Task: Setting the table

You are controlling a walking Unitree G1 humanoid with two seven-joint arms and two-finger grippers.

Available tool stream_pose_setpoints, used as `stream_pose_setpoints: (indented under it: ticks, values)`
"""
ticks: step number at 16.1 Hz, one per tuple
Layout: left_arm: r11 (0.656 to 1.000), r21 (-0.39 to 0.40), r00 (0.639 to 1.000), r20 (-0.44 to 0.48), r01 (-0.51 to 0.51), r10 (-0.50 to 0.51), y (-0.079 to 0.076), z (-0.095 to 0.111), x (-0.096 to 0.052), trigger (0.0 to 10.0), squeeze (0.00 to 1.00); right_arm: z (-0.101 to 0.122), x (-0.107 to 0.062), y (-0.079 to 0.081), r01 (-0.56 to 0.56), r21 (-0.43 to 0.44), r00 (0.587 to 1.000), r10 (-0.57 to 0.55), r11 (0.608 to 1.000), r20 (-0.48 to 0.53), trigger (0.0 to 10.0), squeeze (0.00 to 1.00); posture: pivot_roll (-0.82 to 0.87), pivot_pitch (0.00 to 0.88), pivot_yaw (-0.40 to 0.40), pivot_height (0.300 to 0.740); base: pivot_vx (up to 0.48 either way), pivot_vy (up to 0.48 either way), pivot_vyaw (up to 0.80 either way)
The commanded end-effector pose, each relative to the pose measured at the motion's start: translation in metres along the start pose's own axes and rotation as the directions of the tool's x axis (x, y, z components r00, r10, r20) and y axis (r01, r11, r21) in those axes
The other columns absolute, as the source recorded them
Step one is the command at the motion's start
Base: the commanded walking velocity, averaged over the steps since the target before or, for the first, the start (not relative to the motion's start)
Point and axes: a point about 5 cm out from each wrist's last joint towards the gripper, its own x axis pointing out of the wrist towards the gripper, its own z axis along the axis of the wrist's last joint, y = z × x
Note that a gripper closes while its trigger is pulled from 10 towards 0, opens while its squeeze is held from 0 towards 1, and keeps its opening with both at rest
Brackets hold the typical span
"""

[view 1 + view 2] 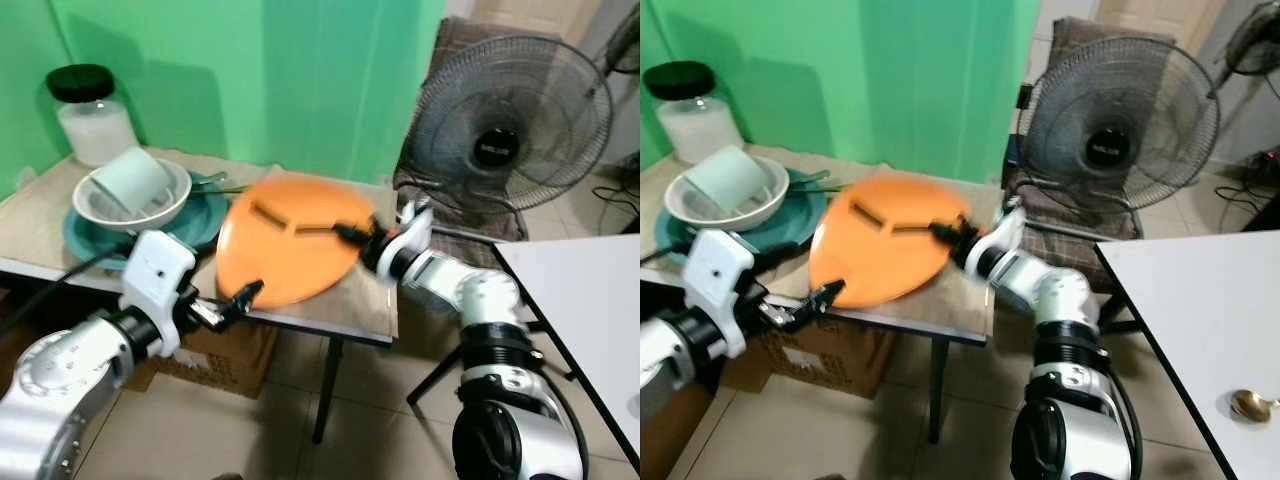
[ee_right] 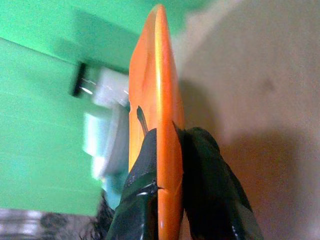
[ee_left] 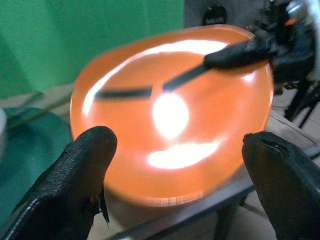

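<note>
One orange plate (image 1: 290,240) tilted up off the wooden table (image 1: 360,300), its rim pinched between the fingers of the right gripper (image 1: 358,238), left gripper (image 1: 235,298) spread wide just short of the plate's near edge, white bowl (image 1: 130,195) on teal dish (image 1: 205,222) beyond it

plate (image 1: 285,245): orange | wall (image 1: 300,80): green | bowl (image 1: 100,205): white | right tool (image 1: 352,236): black
</note>
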Motion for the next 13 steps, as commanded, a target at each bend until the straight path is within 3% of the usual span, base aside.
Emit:
stream_pose_setpoints:
  ticks: [1, 3, 4, 6, 8, 10, 12, 13]
  values:
    - [1.0, 0.015, 0.999, 0.032, -0.002, 0.002, 0.001, 0.01, -0.002, 10.0, 0.0, 0.014, -0.012, 0.009, -0.062, -0.01, 0.996, 0.062, 0.998, 0.063, 0.0, 0.0, 0.04, 0.0, -0.056, 0.74, 0.0, 0.0, 0.0]
    - [0.999, 0.025, 0.998, 0.056, -0.023, 0.021, 0.004, 0.018, -0.003, 10.0, 0.0, 0.025, -0.031, 0.018, -0.085, -0.106, 0.986, 0.099, 0.991, 0.132, 0.0, 0.0, 0.03, 0.0, -0.038, 0.74, 0.0, 0.0, 0.0]
    - [0.998, 0.031, 0.996, 0.071, -0.049, 0.047, 0.006, 0.021, -0.002, 10.0, 0.0, 0.029, -0.038, 0.026, -0.061, -0.225, 0.98, 0.102, 0.972, 0.174, 0.0, 0.0, 0.03, 0.0, -0.031, 0.74, 0.0, 0.0, 0.0]
    - [0.988, 0.03, 0.983, 0.113, -0.151, 0.147, 0.008, 0.024, 0.004, 10.0, 0.0, 0.032, -0.057, 0.049, -0.042, -0.471, 0.957, 0.171, 0.881, 0.234, 0.0, 0.0, 0.02, 0.0, -0.02, 0.74, 0.0, 0.0, 0.0]
    - [0.976, 0.03, 0.967, 0.148, -0.214, 0.208, 0.003, 0.026, 0.007, 10.0, 0.0, 0.033, -0.077, 0.072, -0.05, -0.546, 0.919, 0.253, 0.836, 0.302, 0.0, 0.0, 0.01, 0.0, -0.025, 0.74, 0.0, 0.0, 0.0]
    - [0.963, 0.035, 0.952, 0.162, -0.269, 0.26, 0.001, 0.026, 0.009, 10.0, 0.0, 0.029, -0.09, 0.081, -0.037, -0.571, 0.896, 0.28, 0.82, 0.344, 0.0, 0.0, 0.0, 0.0, -0.021, 0.74, 0.0, 0.0, 0.0]
    - [0.941, 0.047, 0.929, 0.184, -0.335, 0.322, -0.001, 0.028, 0.011, 10.0, 0.0, 0.02, -0.103, 0.089, 0.039, -0.673, 0.883, 0.289, 0.739, 0.369, 0.0, 0.0, -0.01, 0.0, -0.018, 0.74, 0.0, 0.0, 0.0]
    - [0.937, 0.051, 0.925, 0.185, -0.346, 0.332, -0.002, 0.027, 0.011, 10.0, 0.0, 0.018, -0.105, 0.09, 0.054, -0.69, 0.879, 0.294, 0.721, 0.375, 0.0, 0.0, -0.01, 0.0, -0.016, 0.74, 0.0, 0.0, 0.0]
